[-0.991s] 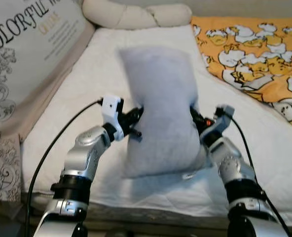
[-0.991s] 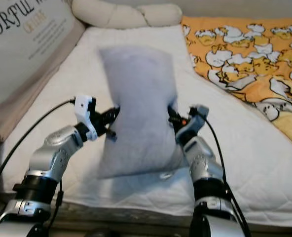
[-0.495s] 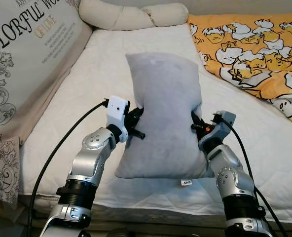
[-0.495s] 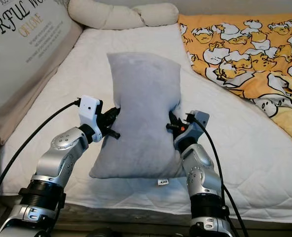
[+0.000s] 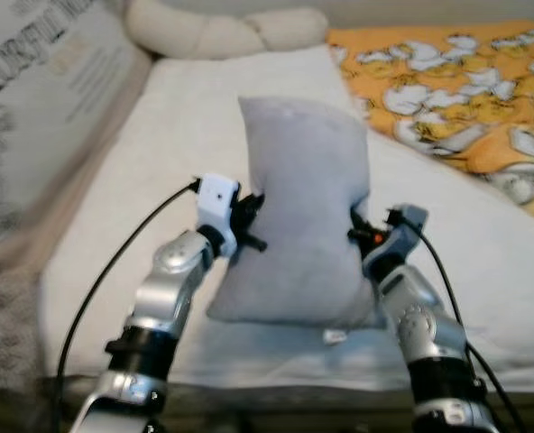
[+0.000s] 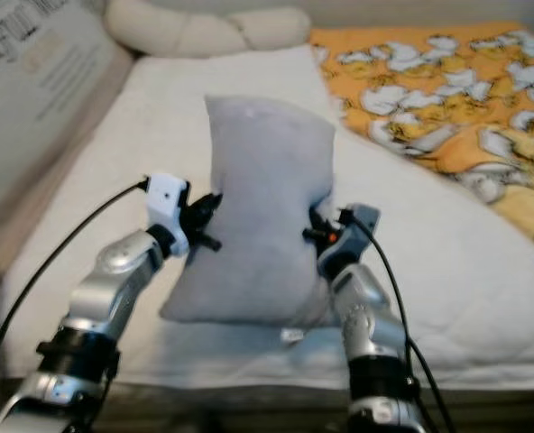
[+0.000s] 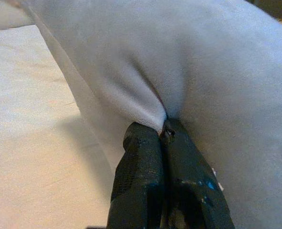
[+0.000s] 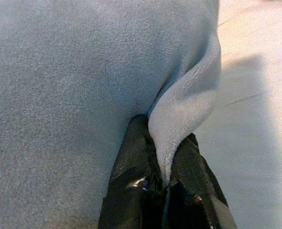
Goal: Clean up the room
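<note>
Two silver arms rise from the bottom edge of the head views and meet on a grey pillow (image 5: 301, 216) at the centre of the frame. The left claw (image 5: 252, 219) is clamped on the pillow's left edge, at centre left of the frame; in the left wrist view its black fingers (image 7: 140, 157) are pressed together with a fold of the grey fabric pinched between their tips. The right claw (image 5: 357, 233) is clamped on the pillow's right edge, just right of centre; in the right wrist view its fingers (image 8: 131, 162) close on a thick roll of the plush cover. The pillow stands tall between them, its lower edge near the front of the white quilted bed (image 5: 168, 135), with a small label (image 5: 335, 336) showing just below that edge.

Black cables run along both arms. Further back, at the upper right of the frame, an orange blanket (image 5: 456, 90) printed with white ducks lies on the bed. At the upper left a large printed cushion (image 5: 41, 99) leans by the bed's side, blurred. At the top centre a cream bolster (image 5: 222, 32) lies across the head of the bed.
</note>
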`<state>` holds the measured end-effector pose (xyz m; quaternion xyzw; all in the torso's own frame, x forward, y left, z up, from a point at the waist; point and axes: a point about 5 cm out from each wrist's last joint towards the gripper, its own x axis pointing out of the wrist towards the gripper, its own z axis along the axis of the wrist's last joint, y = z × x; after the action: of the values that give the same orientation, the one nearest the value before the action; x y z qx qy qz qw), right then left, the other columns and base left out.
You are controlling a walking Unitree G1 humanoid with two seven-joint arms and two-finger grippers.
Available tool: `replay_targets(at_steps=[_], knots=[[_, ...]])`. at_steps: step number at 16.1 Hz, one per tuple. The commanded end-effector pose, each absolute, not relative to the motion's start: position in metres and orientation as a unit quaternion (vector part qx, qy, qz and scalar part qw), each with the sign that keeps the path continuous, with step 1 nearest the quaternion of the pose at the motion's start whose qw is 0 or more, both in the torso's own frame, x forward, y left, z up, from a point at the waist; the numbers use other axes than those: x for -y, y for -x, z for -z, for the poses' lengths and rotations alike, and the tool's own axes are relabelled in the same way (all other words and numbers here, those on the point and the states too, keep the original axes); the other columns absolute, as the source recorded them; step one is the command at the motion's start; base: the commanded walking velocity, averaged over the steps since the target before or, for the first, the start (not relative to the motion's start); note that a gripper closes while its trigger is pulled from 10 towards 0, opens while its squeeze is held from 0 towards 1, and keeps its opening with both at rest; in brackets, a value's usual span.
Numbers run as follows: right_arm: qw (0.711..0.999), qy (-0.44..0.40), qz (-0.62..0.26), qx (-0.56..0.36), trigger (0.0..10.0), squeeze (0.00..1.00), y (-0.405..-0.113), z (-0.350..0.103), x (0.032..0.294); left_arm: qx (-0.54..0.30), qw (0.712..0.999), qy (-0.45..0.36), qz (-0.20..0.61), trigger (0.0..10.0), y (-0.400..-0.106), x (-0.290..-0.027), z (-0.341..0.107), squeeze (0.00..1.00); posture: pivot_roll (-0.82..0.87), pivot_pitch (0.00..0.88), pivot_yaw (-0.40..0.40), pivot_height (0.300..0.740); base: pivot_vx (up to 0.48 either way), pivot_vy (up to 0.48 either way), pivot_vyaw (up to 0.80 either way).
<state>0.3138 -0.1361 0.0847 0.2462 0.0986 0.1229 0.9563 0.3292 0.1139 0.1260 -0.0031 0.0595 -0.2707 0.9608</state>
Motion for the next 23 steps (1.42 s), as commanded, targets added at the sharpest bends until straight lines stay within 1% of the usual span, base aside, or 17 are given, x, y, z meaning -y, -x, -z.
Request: replay_targets(at_steps=[1,8,21,23], knots=[[0.955,-0.240,-0.155,-0.078,10.0,0.00,-0.3207,-0.1003,0.1245,-0.038,0.961,-0.001,0.276,10.0,-0.3327,-0.1102,-0.1360,0.00,0.02,0.000,0.099,0.740,0.000,0.364,0.00],[0.955,-0.234,-0.157,-0.088,10.0,0.00,-0.3249,-0.1011,0.1241,-0.039,0.963,-0.008,0.268,10.0,-0.3338,-0.1130,-0.1361,0.00,0.04,0.000,0.083,0.740,0.000,0.365,0.00],[0.957,-0.238,-0.136,-0.094,10.0,0.00,-0.3261,-0.0988,0.1274,-0.044,0.960,-0.017,0.276,10.0,-0.3371,-0.1098,-0.1362,0.00,0.02,0.000,0.103,0.740,0.000,0.363,0.00],[0.957,-0.238,-0.134,-0.095,10.0,0.00,-0.3262,-0.0985,0.1283,-0.039,0.963,-0.017,0.267,10.0,-0.3378,-0.1100,-0.1377,0.00,0.03,0.000,0.102,0.740,0.000,0.000,0.00]])
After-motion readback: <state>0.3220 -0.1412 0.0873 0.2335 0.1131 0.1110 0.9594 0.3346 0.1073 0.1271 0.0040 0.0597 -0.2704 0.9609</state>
